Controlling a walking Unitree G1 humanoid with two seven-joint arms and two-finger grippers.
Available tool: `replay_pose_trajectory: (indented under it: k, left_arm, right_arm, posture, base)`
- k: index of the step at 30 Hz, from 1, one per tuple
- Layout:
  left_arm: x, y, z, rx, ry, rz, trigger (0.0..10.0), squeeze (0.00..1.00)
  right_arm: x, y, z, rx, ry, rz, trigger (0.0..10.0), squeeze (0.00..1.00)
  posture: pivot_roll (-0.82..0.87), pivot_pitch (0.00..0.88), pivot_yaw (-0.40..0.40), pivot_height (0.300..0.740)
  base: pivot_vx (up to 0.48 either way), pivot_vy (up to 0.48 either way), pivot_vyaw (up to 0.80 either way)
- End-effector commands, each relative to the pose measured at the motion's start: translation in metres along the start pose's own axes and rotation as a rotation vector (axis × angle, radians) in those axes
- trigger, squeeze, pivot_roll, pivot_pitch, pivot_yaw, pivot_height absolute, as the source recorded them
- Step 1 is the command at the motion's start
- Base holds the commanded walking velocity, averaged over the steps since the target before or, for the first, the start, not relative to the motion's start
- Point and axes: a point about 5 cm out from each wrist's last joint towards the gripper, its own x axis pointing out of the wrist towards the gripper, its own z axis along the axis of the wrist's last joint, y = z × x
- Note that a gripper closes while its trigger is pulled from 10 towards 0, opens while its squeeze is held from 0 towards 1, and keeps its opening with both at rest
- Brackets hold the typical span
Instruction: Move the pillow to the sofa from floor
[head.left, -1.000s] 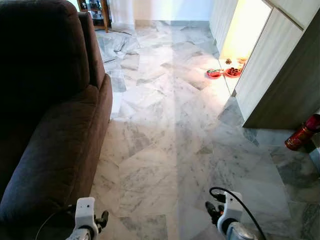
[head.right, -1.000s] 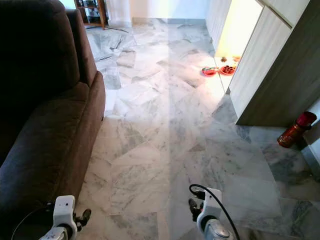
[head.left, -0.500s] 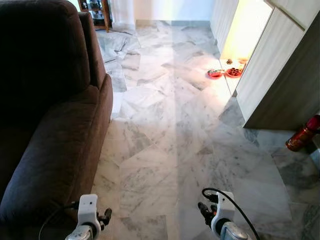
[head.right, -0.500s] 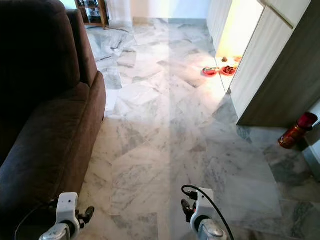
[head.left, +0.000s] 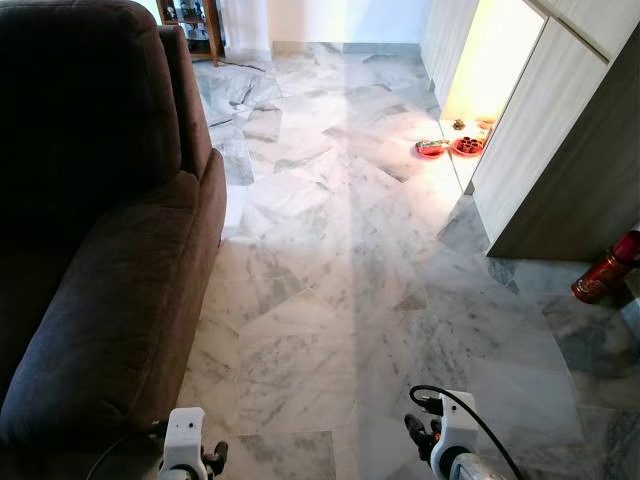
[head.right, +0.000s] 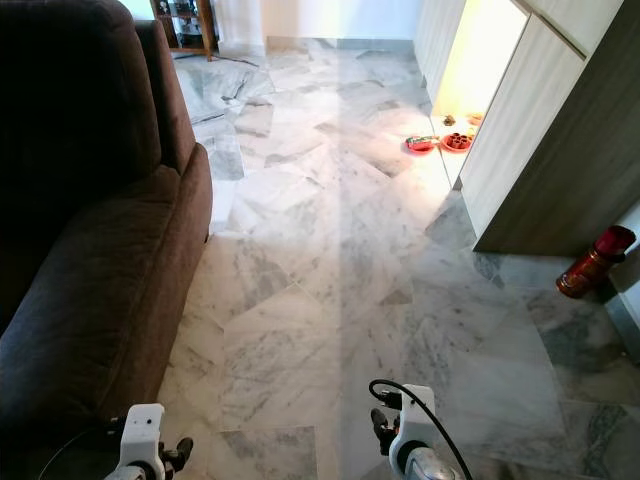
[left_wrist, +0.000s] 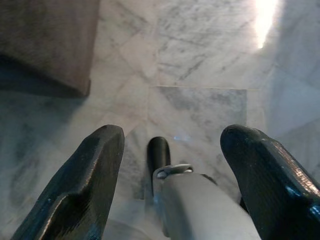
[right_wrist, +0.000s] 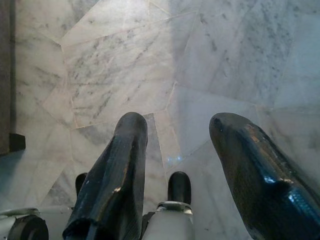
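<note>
Both grippers, L (left_wrist: 172, 145) & R (right_wrist: 172, 137), hung open over marble floor (head.left: 330, 260); sofa (head.left: 90, 250) nearer L, pillow's whereabouts prob. elsewhere

head down; wrists over floor (head.left: 330, 300)

Before me stretches a grey-veined marble floor (head.left: 330, 260) in irregular slabs. On my left a dark brown armchair (head.left: 90, 230) stands on it. On my right run pale wood cabinet panels (head.left: 540, 120), warm light spilling from a gap between them. A wooden shelf (head.left: 190, 20) stands far off near the white wall.
</note>
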Motion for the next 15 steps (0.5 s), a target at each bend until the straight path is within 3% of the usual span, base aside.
replay_pose_trajectory:
  k: [1,7,15]
  left_arm:
    - [-0.0030,0.0061,-0.0096,-0.011,0.029,0.029,10.0,0.00]
    - [-0.0038,0.0079,-0.0127,0.010,0.049,0.032,10.0,0.00]
    - [-0.0042,0.0072,-0.0144,0.018,0.055,0.027,10.0,0.00]
  right_arm:
    - [-0.0019,-0.0007,-0.0079,-0.006,0.020,-0.006,10.0,0.00]
    - [-0.0020,0.0010,-0.0099,0.010,0.020,-0.011,10.0,0.00]
    - [-0.0028,0.0034,-0.0155,-0.004,0.041,-0.004,10.0,0.00]
  posture:
    - [0.04,0.055,-0.026,0.740]
    - [0.03,0.057,-0.021,0.740]
    - [0.04,0.055,-0.019,0.740]
  base:
    - [0.000,0.000,0.00]
    - [0.000,0.000,0.00]
    - [0.000,0.273,0.00]
